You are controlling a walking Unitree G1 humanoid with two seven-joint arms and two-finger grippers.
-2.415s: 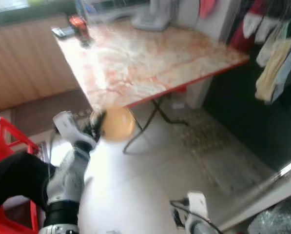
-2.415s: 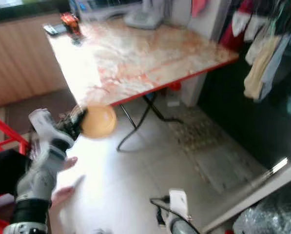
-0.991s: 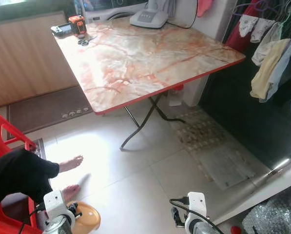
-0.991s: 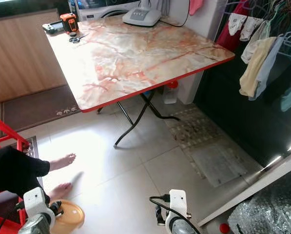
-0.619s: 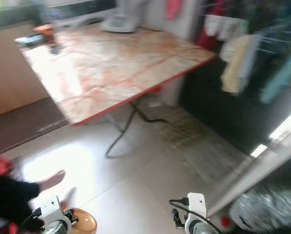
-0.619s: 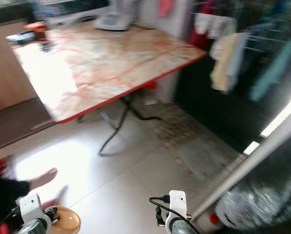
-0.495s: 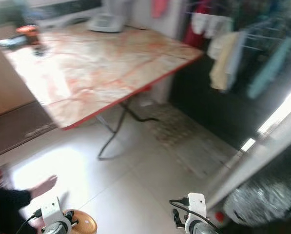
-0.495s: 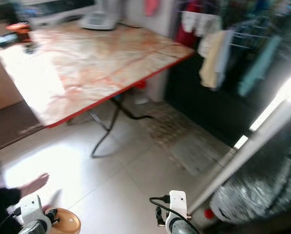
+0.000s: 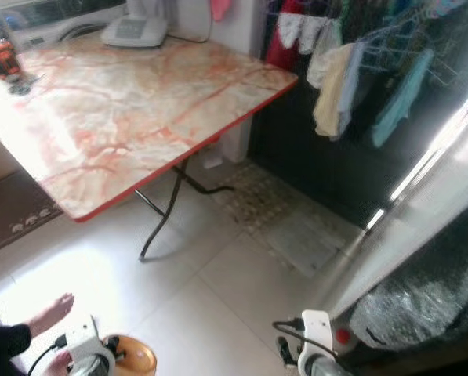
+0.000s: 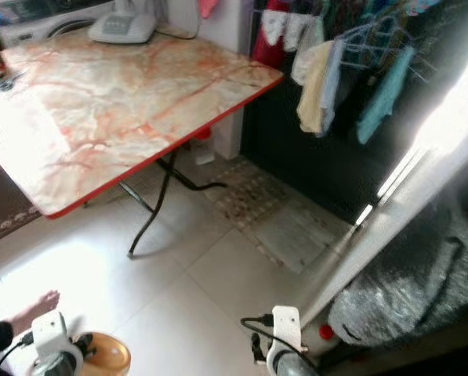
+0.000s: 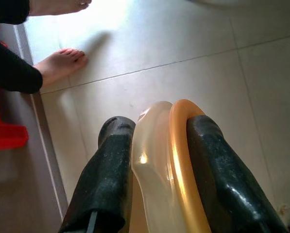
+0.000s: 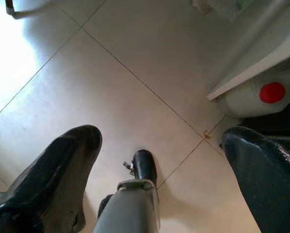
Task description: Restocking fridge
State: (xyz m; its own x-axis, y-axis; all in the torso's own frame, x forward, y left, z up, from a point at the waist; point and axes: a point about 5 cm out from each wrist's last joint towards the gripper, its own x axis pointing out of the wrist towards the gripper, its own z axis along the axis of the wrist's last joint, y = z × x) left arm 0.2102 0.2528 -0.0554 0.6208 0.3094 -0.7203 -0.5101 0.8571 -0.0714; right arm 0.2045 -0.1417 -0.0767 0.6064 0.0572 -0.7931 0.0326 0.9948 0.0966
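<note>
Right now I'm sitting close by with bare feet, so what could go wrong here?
1. The left hand grips the orange plate by its rim alone; it may slip and drop onto the tile floor.
2. Your foot lies near that hand, so a dropped plate could land beside it.
3. The folding table has splayed legs the robot might clip.

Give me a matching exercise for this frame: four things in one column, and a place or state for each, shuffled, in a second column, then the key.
Things:
1. orange plate
2. right gripper
3. grey appliance
4. clothes

Places or states:
A. standing at the far edge of the marble table
B. hanging on a rack beside the table
C. clamped between the left gripper fingers
D. open above the floor tiles

Pairs: 1-C, 2-D, 3-A, 4-B
</note>
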